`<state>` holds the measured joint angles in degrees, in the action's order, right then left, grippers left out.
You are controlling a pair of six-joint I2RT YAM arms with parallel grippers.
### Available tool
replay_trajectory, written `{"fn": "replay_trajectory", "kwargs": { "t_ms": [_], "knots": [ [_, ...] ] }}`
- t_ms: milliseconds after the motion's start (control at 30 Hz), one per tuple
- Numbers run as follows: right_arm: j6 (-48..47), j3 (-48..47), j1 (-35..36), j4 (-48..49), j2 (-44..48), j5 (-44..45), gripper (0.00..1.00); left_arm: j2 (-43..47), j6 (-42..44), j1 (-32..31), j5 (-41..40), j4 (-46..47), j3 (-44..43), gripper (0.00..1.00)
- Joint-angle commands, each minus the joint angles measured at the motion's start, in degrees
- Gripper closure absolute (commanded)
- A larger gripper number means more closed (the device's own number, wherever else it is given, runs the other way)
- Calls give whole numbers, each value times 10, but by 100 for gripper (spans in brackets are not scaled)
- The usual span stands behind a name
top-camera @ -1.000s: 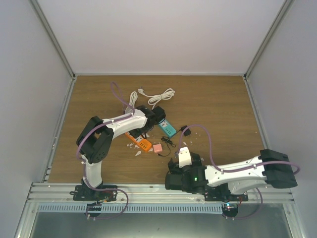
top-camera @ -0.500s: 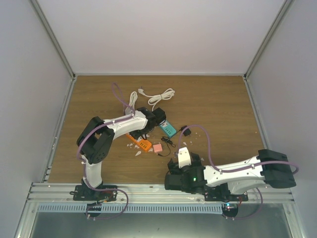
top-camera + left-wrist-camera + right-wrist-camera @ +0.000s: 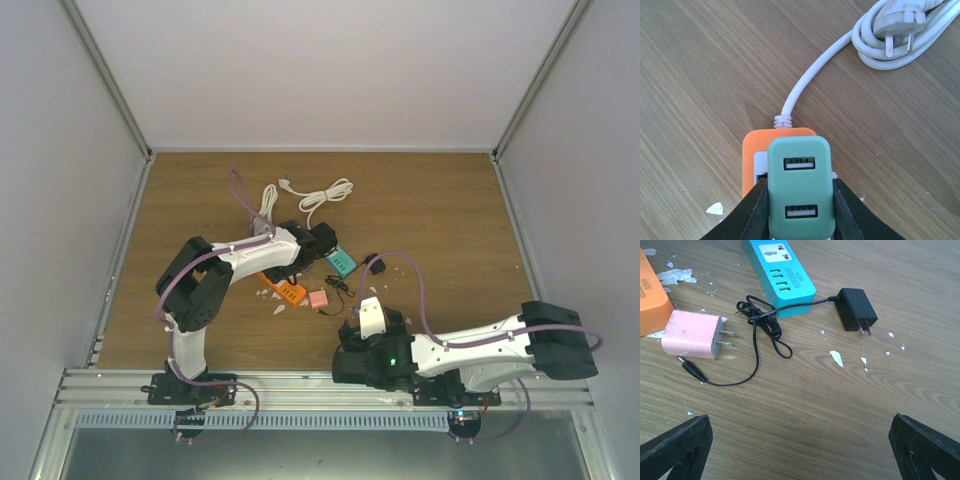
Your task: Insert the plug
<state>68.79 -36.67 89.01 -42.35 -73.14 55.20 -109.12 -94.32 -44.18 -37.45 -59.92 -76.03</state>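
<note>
Wood table, black plug lying flat, prongs aimed lower right, right gripper spread wide, left gripper clamping green charger

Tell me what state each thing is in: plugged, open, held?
black plug: unplugged, lying on the table
teal power strip: visible sockets empty
pink adapter: unplugged, on its side
left gripper: shut on green adapter
right gripper: open, empty
white cord plug: unplugged
</note>
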Motion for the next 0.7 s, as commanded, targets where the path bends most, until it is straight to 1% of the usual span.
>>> {"fn": "replay_trajectory", "kwargs": {
  "t_ms": [0,33,167,200,300,333,367,433,467,533,667],
  "knots": [
    [8,1,-2,8,-5,18,0,-38,-22,-1,19,4,23,91],
    [8,1,-2,8,-5,18,0,-38,-22,-2,17,2,21,88],
    [3,1,-2,12,-8,18,0,-30,-25,-8,6,-5,17,72],
    [2,0,-2,13,-8,17,0,-27,-26,-9,3,-8,16,69],
    [0,-1,-2,14,-11,17,0,-22,-28,-11,0,-15,11,68],
    [-1,-1,-2,14,-12,16,1,-20,-29,-11,-1,-19,9,62],
    [-1,-1,-2,15,-12,16,0,-18,-31,-12,-4,-23,8,52],
    [-3,-1,-2,16,-14,15,1,-12,-49,-19,-15,-40,6,19],
    [-4,-1,-2,16,-15,15,0,-9,-57,-24,-23,-48,6,11],
    [-5,-2,-2,18,-16,15,0,-2,-70,-32,-30,-61,4,3],
    [-3,-2,-2,15,-17,17,0,17,-59,-38,-37,-61,2,3]
  ]
}}
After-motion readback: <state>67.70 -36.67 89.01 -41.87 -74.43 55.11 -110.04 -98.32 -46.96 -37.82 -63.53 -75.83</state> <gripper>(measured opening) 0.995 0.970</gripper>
